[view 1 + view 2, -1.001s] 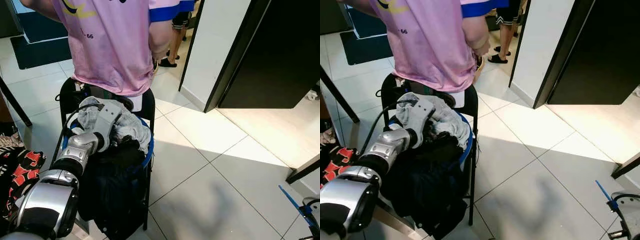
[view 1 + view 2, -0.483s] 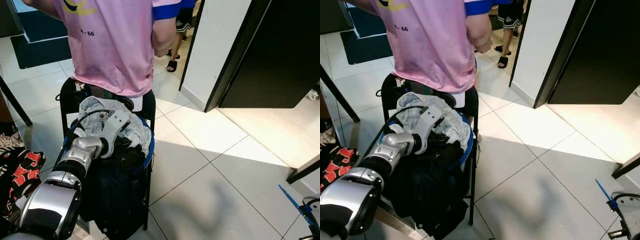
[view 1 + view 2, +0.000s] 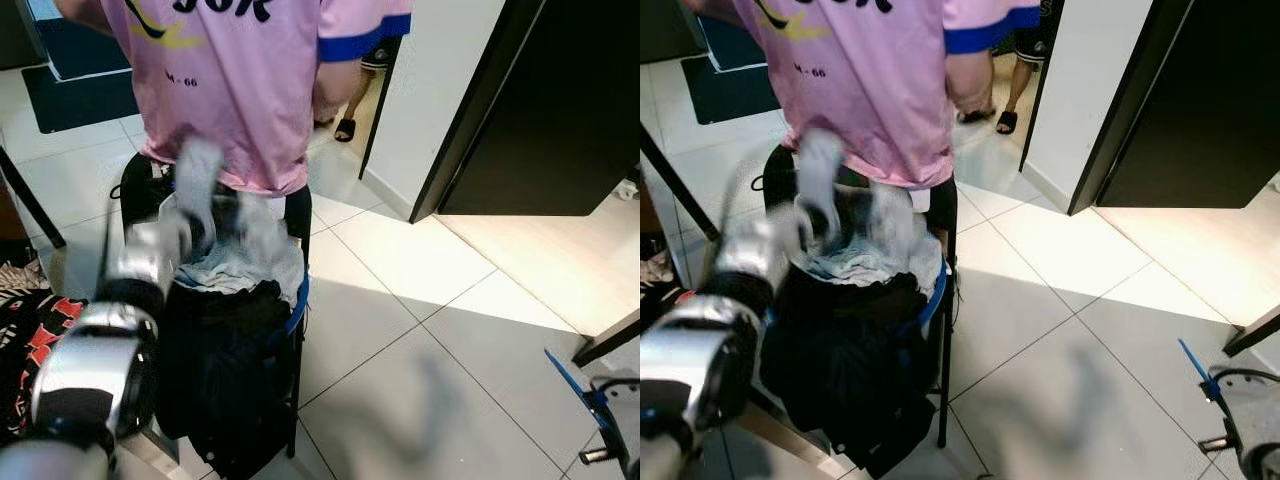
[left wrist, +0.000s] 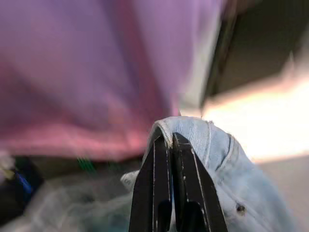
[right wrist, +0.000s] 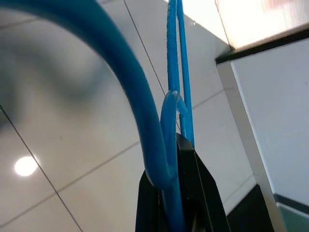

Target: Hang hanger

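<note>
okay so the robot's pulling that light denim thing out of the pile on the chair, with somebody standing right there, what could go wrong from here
1. The left pincer is shut on only an edge of the pale denim garment, so the cloth may slip free.
2. The person in the pink shirt stands right behind the chair; the blurred, fast-moving arm could strike them.
3. Dark clothes lie heaped under the denim and may be dragged off the chair.
4. The right pincer holds the blue hanger in the air; it could snag.
</note>
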`<state>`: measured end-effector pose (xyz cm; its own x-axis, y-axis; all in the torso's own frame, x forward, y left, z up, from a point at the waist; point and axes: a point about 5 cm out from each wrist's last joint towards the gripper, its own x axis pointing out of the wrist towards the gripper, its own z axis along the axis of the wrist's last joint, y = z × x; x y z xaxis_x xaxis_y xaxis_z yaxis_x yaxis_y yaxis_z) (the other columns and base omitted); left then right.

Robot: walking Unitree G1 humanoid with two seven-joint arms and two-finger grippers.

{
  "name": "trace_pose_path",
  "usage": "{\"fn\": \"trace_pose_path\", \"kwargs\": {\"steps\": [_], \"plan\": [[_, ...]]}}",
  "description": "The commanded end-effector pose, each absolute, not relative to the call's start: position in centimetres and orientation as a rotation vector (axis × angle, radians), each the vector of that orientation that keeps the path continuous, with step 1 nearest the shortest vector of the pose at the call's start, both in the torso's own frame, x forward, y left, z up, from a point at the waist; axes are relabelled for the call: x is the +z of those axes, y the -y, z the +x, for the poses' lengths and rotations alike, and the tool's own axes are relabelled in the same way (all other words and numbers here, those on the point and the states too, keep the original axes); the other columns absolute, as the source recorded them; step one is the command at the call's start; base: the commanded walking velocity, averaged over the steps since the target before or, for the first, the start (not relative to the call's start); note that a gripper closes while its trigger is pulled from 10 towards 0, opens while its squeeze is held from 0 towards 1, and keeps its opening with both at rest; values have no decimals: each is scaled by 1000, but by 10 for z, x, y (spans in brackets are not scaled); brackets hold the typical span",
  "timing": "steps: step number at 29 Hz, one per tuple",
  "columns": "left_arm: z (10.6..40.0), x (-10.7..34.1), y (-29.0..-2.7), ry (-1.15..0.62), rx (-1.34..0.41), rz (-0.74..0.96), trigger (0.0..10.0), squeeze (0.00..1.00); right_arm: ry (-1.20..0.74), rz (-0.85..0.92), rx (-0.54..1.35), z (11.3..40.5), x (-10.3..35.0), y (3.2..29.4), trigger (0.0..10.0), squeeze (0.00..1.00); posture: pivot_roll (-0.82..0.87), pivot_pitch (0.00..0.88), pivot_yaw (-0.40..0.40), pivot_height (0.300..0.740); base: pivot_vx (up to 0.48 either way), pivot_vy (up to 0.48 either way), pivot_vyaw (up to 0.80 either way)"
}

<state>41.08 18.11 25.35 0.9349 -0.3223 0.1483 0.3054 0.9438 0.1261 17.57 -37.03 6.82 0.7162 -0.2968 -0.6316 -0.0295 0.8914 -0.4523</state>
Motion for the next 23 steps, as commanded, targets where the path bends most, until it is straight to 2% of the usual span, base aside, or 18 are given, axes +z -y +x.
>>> {"fn": "trace_pose_path", "kwargs": {"steps": [1, 6, 14, 17, 21, 23], "plan": [[409, 267, -179, 233, -295, 49, 0, 0, -777, -444, -161, 176, 62, 368, 10000, 0, -193, 69, -66, 740, 0, 0, 0], [401, 308, -166, 406, -278, 7, 0, 0, -744, -426, -166, 190, 61, 363, 10000, 0, -171, 27, -55, 740, 0, 0, 0], [392, 319, -156, 456, -278, -43, 0, 0, -720, -406, -173, 202, 58, 358, 10000, 0, -145, 0, -38, 740, 0, 0, 0], [381, 333, -142, 498, -322, -156, 0, 0, -694, -377, -177, 212, 55, 350, 10000, 0, -131, 0, -25, 740, 0, 0, 0], [371, 344, -132, 528, -309, -84, 0, 0, -667, -354, -188, 220, 55, 348, 10000, 0, -123, 0, -10, 740, 0, 0, 0], [367, 347, -133, 527, -245, -94, 0, 0, -651, -345, -199, 223, 56, 349, 10000, 0, -115, 0, -9, 740, 0, 0, 0]]}}
